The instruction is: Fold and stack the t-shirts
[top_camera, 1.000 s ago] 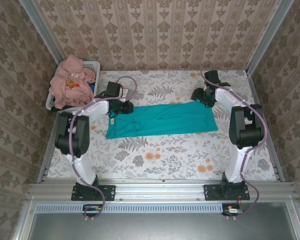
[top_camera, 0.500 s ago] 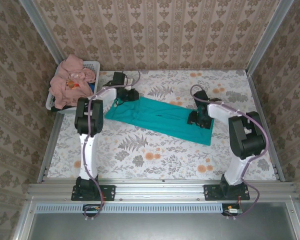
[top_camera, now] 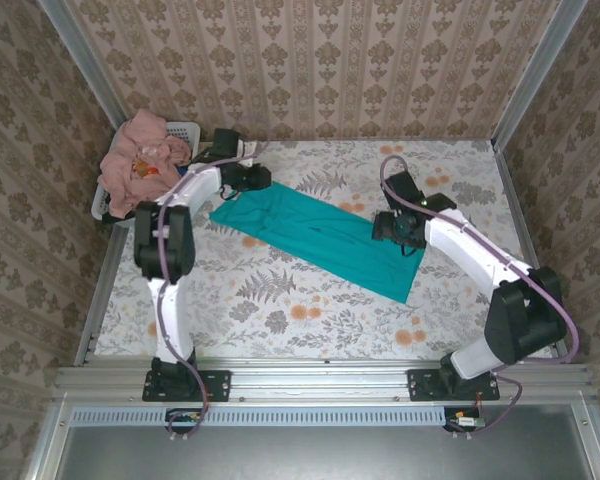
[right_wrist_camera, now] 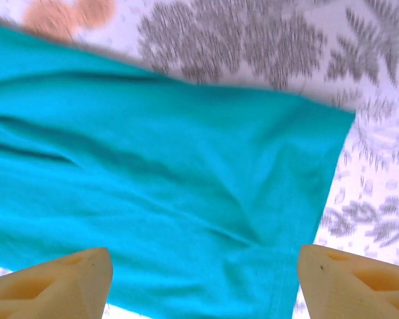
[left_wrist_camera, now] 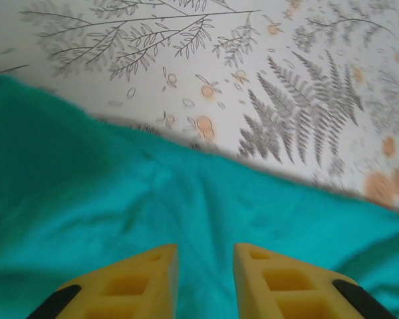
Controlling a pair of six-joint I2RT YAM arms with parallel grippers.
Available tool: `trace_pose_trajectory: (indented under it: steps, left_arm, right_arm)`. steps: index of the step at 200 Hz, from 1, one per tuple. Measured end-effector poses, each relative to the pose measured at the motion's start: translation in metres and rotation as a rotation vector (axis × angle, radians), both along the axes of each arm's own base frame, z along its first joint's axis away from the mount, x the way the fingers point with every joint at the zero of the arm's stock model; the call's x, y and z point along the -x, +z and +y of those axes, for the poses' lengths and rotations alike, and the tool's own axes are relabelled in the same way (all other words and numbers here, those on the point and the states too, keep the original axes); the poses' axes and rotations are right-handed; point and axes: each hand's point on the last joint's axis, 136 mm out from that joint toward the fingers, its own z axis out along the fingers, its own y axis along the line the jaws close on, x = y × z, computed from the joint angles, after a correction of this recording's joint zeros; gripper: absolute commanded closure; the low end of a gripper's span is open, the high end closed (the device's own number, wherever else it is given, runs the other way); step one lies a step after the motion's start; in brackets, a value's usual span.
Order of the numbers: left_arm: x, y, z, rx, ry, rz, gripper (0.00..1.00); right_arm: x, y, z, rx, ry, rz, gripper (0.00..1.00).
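Spanning diagonally under left hand (left_wrist_camera: pixel 206 248), right hand (right_wrist_camera: pixel 205 254): teal t-shirt (top_camera: pixel 320 232).

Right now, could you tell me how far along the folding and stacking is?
Done: the teal t-shirt lies folded into a long strip on the table. In hand: the left gripper and right gripper sit open over its two ends, gripping nothing. Left: likely folding the strip shorter, then the pink t-shirts heaped in the basket; no stack started.
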Motion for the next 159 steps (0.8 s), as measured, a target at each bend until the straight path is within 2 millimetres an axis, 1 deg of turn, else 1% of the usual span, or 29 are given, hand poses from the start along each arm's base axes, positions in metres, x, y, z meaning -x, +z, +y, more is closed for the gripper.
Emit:
trace_pose_trajectory:
  steps: [10, 17, 27, 40, 47, 54, 63, 75, 81, 97, 108, 119, 129, 154, 159]
  left_arm:
    - [0.012, 0.021, 0.008, -0.008, 0.014, -0.036, 0.68]
    - [0.022, 0.037, 0.013, -0.012, 0.023, -0.070, 0.68]
    - [0.035, 0.054, 0.020, -0.014, 0.035, -0.112, 0.67]
    - [0.055, 0.064, 0.027, -0.016, 0.048, -0.145, 0.66]
    - [0.069, 0.062, 0.032, -0.020, 0.057, -0.148, 0.66]
    - [0.081, 0.055, 0.036, -0.023, 0.066, -0.141, 0.65]
    - [0.097, 0.041, 0.041, -0.030, 0.078, -0.119, 0.65]
    - [0.118, 0.015, 0.046, -0.040, 0.092, -0.061, 0.66]
    - [0.129, -0.002, 0.049, -0.048, 0.100, -0.023, 0.66]
    - [0.152, -0.041, 0.052, -0.062, 0.114, 0.076, 0.67]
    - [0.164, -0.062, 0.052, -0.066, 0.124, 0.131, 0.67]
    - [0.170, -0.077, 0.052, -0.067, 0.133, 0.167, 0.68]
    - [0.170, -0.086, 0.051, -0.066, 0.140, 0.187, 0.68]
    - [0.155, -0.103, 0.045, -0.068, 0.144, 0.215, 0.70]
    - [0.152, -0.103, 0.045, -0.066, 0.145, 0.226, 0.71]
  right_arm:
    - [-0.017, 0.003, 0.000, 0.012, 0.001, -0.013, 0.25]
    - [-0.031, 0.000, 0.000, 0.021, 0.002, -0.014, 0.25]
    - [-0.047, -0.008, -0.001, 0.033, 0.006, -0.002, 0.25]
    - [-0.063, -0.026, -0.003, 0.047, 0.004, 0.027, 0.25]
    - [-0.068, -0.036, -0.005, 0.054, 0.003, 0.044, 0.26]
    - [-0.072, -0.047, -0.008, 0.062, 0.000, 0.066, 0.25]
    - [-0.072, -0.059, -0.011, 0.067, -0.004, 0.093, 0.25]
    - [-0.072, -0.073, -0.016, 0.074, -0.008, 0.129, 0.26]
    - [-0.071, -0.080, -0.018, 0.075, -0.010, 0.145, 0.25]
    - [-0.071, -0.089, -0.024, 0.067, -0.015, 0.170, 0.25]
    - [-0.072, -0.092, -0.026, 0.056, -0.021, 0.173, 0.25]
    - [-0.074, -0.092, -0.026, 0.046, -0.023, 0.170, 0.25]
    - [-0.076, -0.092, -0.027, 0.036, -0.024, 0.163, 0.25]
    - [-0.074, -0.096, -0.024, 0.017, -0.017, 0.168, 0.25]
    - [-0.072, -0.098, -0.023, 0.013, -0.014, 0.171, 0.25]
